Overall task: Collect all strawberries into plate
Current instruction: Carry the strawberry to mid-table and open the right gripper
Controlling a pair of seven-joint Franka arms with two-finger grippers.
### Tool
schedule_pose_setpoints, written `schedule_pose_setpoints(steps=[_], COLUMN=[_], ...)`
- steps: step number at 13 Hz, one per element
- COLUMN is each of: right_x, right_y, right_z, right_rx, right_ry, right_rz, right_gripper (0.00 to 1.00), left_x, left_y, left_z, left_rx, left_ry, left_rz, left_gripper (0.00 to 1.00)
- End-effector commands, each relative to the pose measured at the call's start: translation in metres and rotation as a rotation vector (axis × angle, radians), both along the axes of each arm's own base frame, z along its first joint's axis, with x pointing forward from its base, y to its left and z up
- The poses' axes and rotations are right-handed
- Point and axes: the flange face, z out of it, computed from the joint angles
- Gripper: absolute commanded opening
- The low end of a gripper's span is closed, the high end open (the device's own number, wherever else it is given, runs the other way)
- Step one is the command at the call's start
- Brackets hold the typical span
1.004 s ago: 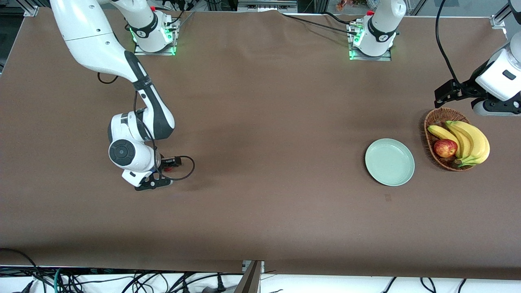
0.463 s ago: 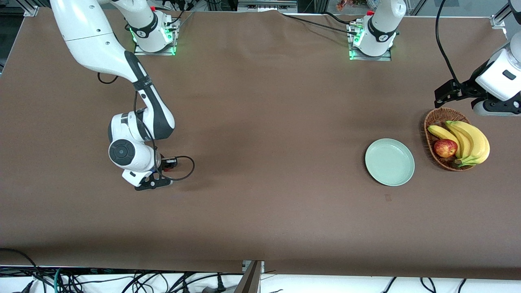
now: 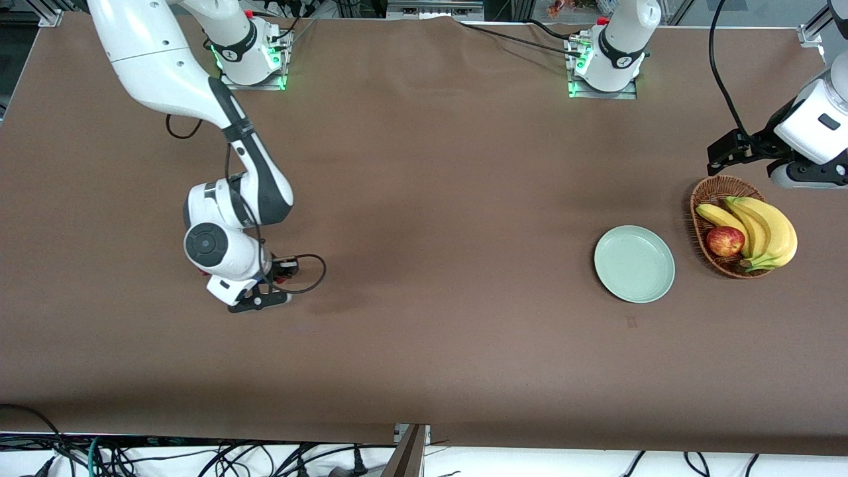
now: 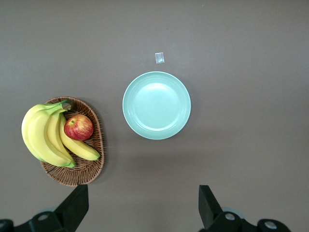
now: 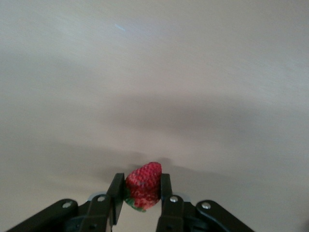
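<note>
Right hand (image 5: pixel 141 193) is clamping a strawberry (image 5: pixel 143 186) between its two fingers (image 5: pixel 115 197), low over the brown bench (image 3: pixel 424 344) at the right arm's end. In the right wrist view the berry is sitting with its long axis running along the fingers, red tip pointing away from the hand toward the bench, green cap tucked back toward the palm. Fingers are pressing on both sides of the berry. In the front view the right hand (image 3: pixel 271 286) is hiding the berry; only a red speck is showing by the fingers, too small to tell.

Left hand (image 4: pixel 144 205) is hanging with its fingers spread wide and nothing between them, high over the bench at the left arm's end; this arm is waiting.

Plate (image 3: pixel 634 264) is lying flat on the bench, well apart from the right hand, with no berries on it. Wicker basket (image 3: pixel 714 195) is sitting just beside the plate, toward the left arm's end, not touching. It is holding bananas (image 3: pixel 762 228) and an apple (image 3: pixel 725 241). Small pale scrap (image 4: pixel 159 58) is lying on the bench near the plate's rim.
</note>
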Motion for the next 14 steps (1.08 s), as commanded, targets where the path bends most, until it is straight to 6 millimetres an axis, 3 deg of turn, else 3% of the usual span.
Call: schedule_pose_setpoints(steps=[1, 6, 9, 11, 14], right_x=[-0.017, -0.075, -0.114, -0.133, -0.172], right_y=[0.081, 0.251, 0.339, 0.37, 0.407], right_z=[0.02, 0.036, 0.038, 0.031, -0.008], right_rx=[0.029, 0.093, 0.239, 0.341, 0.445], right_ry=[-0.032, -0.095, -0.186, -0.23, -0.257], right_rz=[-0.102, -0.218, -0.291, -0.337, -0.3], right_gripper=[0.15, 0.16, 0.16, 0.16, 0.17], left_x=[0.001, 0.001, 0.001, 0.001, 0.001], left_y=[0.001, 0.001, 0.002, 0.002, 0.002], left_z=[0.007, 0.007, 0.006, 0.007, 0.006], left_rx=[0.02, 0.022, 0.022, 0.022, 0.02], left_ry=[0.006, 0.006, 0.007, 0.006, 0.007], left_rz=[-0.019, -0.019, -0.018, -0.018, -0.018], left_gripper=[1.0, 1.0, 1.0, 1.0, 1.0])
